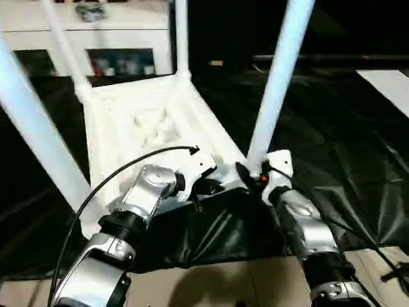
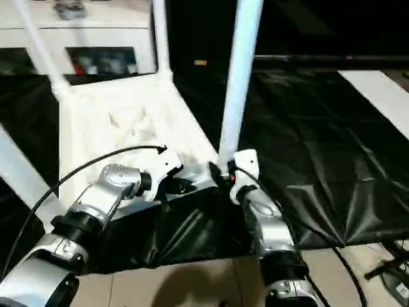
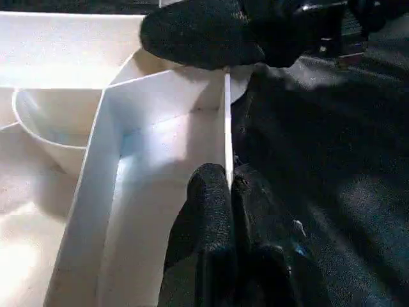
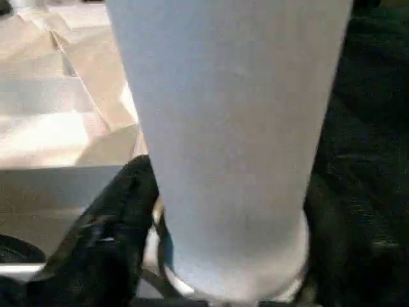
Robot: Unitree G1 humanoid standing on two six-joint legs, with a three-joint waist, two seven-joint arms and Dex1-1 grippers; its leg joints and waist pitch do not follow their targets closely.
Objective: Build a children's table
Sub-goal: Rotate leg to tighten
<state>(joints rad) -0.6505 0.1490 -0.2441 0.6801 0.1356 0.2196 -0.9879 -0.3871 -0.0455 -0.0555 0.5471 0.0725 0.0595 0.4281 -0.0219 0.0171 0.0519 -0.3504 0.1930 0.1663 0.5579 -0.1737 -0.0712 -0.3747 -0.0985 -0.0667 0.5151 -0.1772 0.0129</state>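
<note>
The children's table lies upside down on a black sheet, its white ribbed underside facing up. Legs stand upright in its corner sockets: two far ones, a near left one and a near right one. My left gripper is shut on the thin near rim of the tabletop, close to the near right corner. My right gripper sits around the base of the near right leg, just above its socket.
A white cabinet with glass doors stands behind the table. The black sheet spreads to the right, with a white board at its far right edge. Brown floor lies in front. A black cable arcs over my left arm.
</note>
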